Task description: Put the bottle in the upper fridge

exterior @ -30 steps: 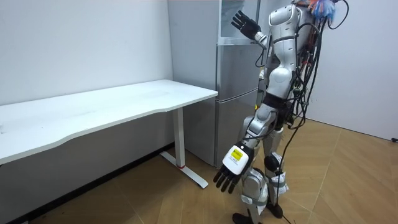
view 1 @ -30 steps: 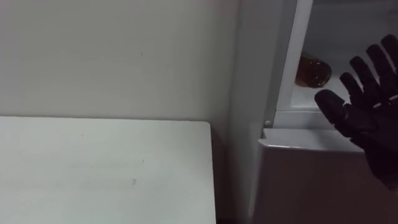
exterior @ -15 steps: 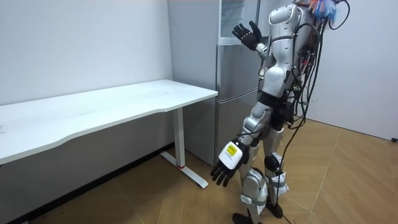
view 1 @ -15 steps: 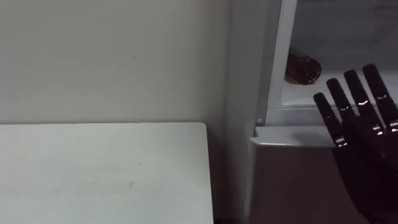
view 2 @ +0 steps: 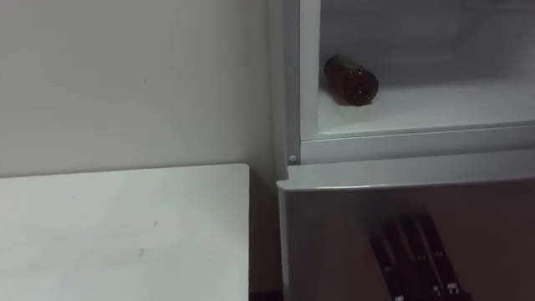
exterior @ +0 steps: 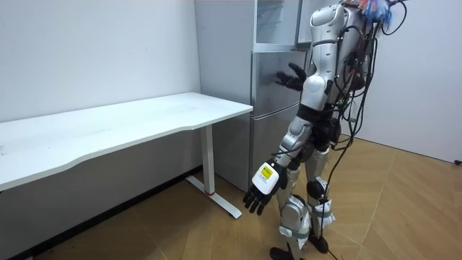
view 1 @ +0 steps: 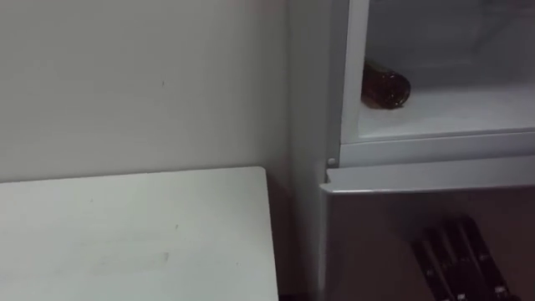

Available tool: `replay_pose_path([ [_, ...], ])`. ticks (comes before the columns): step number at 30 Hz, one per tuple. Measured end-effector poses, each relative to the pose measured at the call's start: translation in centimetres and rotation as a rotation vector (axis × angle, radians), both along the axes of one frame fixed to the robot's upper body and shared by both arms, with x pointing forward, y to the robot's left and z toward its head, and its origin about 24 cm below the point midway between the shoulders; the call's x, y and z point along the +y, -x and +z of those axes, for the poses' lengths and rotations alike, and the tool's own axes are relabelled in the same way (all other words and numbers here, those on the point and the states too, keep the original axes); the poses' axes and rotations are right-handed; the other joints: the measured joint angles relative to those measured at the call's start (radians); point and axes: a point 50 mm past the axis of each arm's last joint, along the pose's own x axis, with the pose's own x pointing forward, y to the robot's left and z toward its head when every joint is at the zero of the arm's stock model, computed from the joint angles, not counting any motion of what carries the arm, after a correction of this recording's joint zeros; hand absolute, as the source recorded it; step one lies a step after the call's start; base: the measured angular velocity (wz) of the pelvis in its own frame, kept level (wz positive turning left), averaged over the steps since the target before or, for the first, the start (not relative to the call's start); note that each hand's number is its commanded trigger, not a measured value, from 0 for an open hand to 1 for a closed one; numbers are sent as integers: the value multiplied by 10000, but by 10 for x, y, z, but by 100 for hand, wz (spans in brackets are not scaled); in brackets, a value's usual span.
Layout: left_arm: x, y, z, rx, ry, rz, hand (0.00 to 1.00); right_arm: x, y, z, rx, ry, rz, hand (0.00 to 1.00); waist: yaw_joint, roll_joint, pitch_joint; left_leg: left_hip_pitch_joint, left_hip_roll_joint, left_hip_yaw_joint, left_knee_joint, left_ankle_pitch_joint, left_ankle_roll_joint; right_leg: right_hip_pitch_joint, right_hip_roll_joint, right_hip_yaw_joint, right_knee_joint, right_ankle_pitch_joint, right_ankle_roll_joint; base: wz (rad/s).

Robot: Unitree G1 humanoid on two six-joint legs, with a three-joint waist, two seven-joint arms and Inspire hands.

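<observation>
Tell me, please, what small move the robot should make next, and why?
Probably keep lowering the right hand to rest: the bottle already lies on its side inside, the compartment stands open, and the left hand hangs empty too.

Seen from the head, all is dim and grey: the wall (view 1: pixel 125 84) and worktop (view 1: pixel 134 234) look murky, and only the open fridge shelf (view 1: pixel 451 109) glows pale. From across the room, light is bright and even, with soft shadow under the worktop

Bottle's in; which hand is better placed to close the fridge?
Likely right: right hand, open, is before the lower fridge door, below the bottle; left hand hangs beside the leg.
</observation>
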Motion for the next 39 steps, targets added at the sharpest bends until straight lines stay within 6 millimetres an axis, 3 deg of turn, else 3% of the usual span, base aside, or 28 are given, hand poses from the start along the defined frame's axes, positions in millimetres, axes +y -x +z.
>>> replay_pose_path([
  [2, 0, -1, 0, -54, -104, 5, 0, -6, 16, -22, 1425, -174, -551, 0, -16, 24, -3, 0, -5, -27, -39, 2, 0, -24, -8, 22, 4, 0, 0, -2],
  [6, 0, -3, 1, -134, -343, -100, 0, -18, 42, -63, 4118, -270, -1646, 0, -371, -9, 1, -7, -16, -65, -41, 3, 0, 3, 2, 2, 8, -14, 14, 2],
  [9, -1, -6, 1, -277, -295, -205, 0, -21, 59, -81, 5582, -436, -2243, 0, -479, -82, 14, -1, -27, -53, -51, 2, 0, -5, 17, 24, -7, -19, 22, 0],
  [18, 3, 2, 2, -387, -288, 474, 0, -29, 103, -112, 9135, -66, -3585, 0, -717, -349, 94, 31, -59, -63, -59, -41, 22, 33, 2, -31, -23, -54, 73, 0],
  [27, 4, 1, 3, -633, -511, 1071, 0, -23, 144, -135, 12109, 318, -3841, 0, -783, -334, 101, 108, -69, -18, -54, -118, 28, 57, -20, -17, 36, -100, 95, -1],
  [31, 4, 0, 4, -687, -592, 1079, 0, -21, 145, -136, 12377, 59, -4063, 0, -806, -310, 105, 106, -73, -27, -53, -122, 28, 51, -29, -20, 38, -111, 96, 0],
  [39, 8, 0, 5, -712, -683, 1061, 0, -40, 117, -123, 11832, 559, -4826, 0, -1050, -346, 104, 121, -83, -21, -76, -120, 29, 50, -27, -8, 39, -115, 103, 0],
])
